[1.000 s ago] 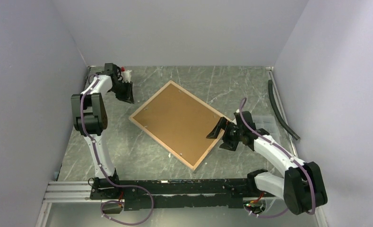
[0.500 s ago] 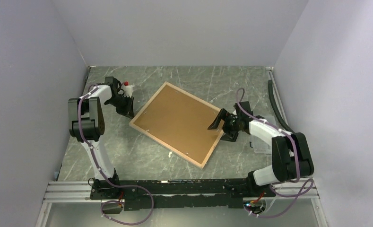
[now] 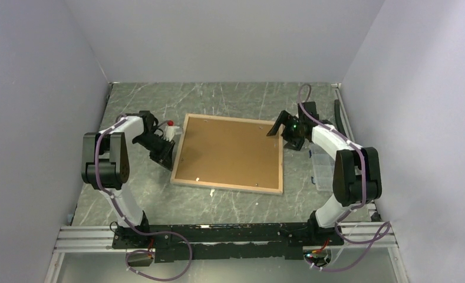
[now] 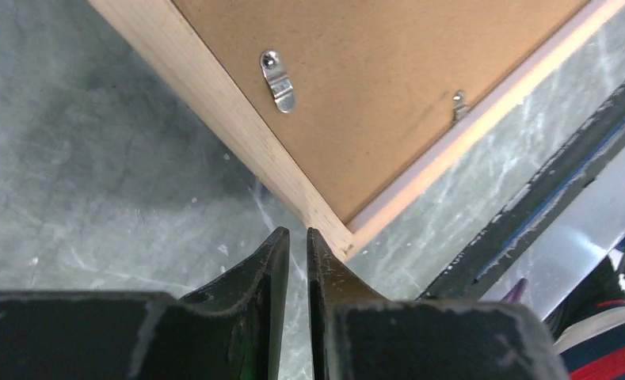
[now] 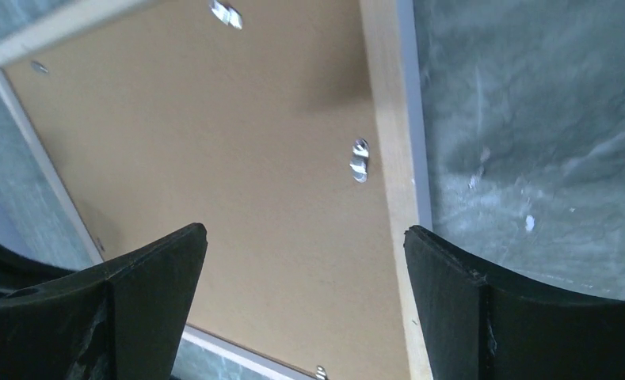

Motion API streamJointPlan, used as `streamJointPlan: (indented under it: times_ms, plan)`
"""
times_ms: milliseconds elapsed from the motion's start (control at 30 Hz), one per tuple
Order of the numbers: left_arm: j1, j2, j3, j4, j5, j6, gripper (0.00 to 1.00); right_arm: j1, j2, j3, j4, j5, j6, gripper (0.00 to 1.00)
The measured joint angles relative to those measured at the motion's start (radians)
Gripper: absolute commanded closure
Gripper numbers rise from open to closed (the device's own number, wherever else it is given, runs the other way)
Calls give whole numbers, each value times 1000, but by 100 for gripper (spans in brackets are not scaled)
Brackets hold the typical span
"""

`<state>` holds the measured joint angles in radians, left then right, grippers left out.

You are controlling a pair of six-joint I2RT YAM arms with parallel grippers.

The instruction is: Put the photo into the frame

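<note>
- The frame (image 3: 227,186) lies face down, backing board (image 3: 230,150) in place, clips in clear view turned aside; photo unseen.
- Left gripper (image 4: 298,237) nearly closed, empty, at its corner; right gripper (image 5: 305,237) wide open above.
- Best lift the backing board out first.

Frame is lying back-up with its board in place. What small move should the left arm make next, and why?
Probably ease the left gripper onto the backing board's edge and start lifting the board out. The tabs in clear view are turned off the frame, and the gripper's nearly closed jaws sit just off its corner.
</note>
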<state>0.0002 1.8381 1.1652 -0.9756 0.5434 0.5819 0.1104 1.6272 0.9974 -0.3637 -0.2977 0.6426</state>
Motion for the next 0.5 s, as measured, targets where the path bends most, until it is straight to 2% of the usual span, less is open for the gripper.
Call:
streamJointPlan:
  times_ms: [200,300,500]
  plan:
    - [89,-44,53,-28,97,-45,65,58,-78,101,-29,111,6,0]
    - [121,-36,90,0,138,-82,59,166,-90,145,-21,138,23,4]
    - [113,95,119,32,239,-124,59,460,-10,185,61,103,84,9]
